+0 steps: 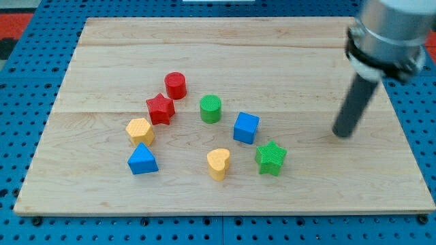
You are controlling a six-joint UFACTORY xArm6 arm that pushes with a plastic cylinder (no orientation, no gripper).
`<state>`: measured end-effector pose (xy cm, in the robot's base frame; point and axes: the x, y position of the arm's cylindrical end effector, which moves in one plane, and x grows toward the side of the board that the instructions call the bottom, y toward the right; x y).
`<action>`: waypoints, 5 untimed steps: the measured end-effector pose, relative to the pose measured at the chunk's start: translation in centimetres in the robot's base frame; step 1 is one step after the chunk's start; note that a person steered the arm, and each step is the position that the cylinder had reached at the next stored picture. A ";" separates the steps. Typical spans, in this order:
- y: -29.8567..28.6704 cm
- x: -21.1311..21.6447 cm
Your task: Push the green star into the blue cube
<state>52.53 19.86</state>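
One arm, top cropped | my tip right of green star | blue cube unobscured | no end effector jaws

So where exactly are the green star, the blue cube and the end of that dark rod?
green star block [271, 158], camera view, its top face.
blue cube block [246, 127], camera view, its top face.
my tip [343, 133], camera view, the dark rod's very end, right of both blocks.

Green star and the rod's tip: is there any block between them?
No. In the camera view, only bare board lies between the green star and my tip, which stands to its upper right.
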 end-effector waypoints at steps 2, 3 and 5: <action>-7.5 7.1; -9.3 2.0; -11.9 -5.4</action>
<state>47.18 7.93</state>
